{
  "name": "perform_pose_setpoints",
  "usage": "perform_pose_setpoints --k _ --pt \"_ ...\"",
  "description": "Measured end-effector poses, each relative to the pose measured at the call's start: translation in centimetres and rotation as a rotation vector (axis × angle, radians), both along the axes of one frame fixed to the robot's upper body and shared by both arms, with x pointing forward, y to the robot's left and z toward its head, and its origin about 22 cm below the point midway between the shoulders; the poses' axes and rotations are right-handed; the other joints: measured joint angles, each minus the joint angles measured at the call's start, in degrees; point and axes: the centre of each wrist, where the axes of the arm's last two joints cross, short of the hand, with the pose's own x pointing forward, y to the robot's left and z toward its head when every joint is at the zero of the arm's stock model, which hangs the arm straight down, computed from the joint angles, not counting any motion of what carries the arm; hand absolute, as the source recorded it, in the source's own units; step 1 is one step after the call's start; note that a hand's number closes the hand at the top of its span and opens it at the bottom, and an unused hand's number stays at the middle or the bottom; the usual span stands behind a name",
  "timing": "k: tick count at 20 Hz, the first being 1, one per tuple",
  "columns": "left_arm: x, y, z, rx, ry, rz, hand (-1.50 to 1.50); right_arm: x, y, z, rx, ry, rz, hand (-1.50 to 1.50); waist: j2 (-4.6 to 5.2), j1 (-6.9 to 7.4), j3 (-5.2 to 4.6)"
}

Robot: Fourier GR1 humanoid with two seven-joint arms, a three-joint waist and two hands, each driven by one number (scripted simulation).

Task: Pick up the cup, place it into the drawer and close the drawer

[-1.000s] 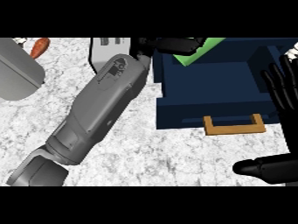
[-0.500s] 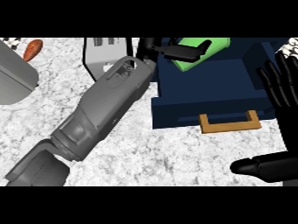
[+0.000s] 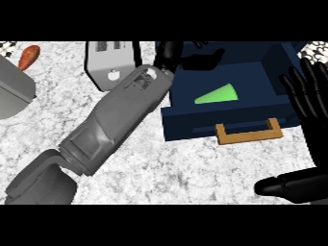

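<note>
Both steps of carrying being done, we are seeing the bright green cone-shaped cup (image 3: 218, 93) lying inside the open navy drawer (image 3: 195, 126) at centre frame, our left hand (image 3: 195, 57) hovering above with fingers relaxed, our right hand (image 3: 315, 93) spread open at right, so we are judging a flat push on the tan handle (image 3: 248, 133) best.

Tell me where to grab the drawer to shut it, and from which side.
Take the tan handle on the drawer's front face, coming from the near side, and push away. It is a bar standing off the front. The green cup lies inside already; the right hand is closest.
</note>
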Motion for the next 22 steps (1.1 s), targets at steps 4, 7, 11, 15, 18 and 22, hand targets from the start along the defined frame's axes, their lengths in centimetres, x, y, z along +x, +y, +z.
perform_pose_setpoints --k 4,7,11,15,18,22 --pt "-0.4 -0.4 -0.3 -0.020 -0.001 0.002 -1.50 0.3 0.3 0.3 0.015 -0.005 0.013 -1.50 0.04 -0.32 -0.01" --pt "-0.6 -0.5 -0.1 -0.071 -0.002 -0.017 -1.50 0.3 0.3 0.3 0.041 -0.012 0.026 -1.50 0.11 -0.36 -0.02" --pt "-0.5 -0.9 1.1 -0.163 -0.026 -0.052 -1.50 0.1 -0.3 0.3 0.063 0.002 0.043 -1.50 -0.18 0.74 -0.05" --pt "-0.7 -1.1 1.9 -0.263 -0.055 -0.094 -1.50 -0.6 -0.9 0.2 0.070 0.012 0.058 -1.50 -0.63 2.27 -0.06" --pt "-0.9 -1.3 2.5 -0.321 -0.037 -0.119 -1.50 -0.7 -1.6 0.3 0.061 0.009 0.061 1.50 -1.02 3.80 -0.07" --pt "-0.8 0.2 2.9 -0.380 -0.031 -0.102 -1.50 -1.3 -2.1 0.5 -0.020 0.011 0.085 1.50 -1.51 5.56 -0.11"
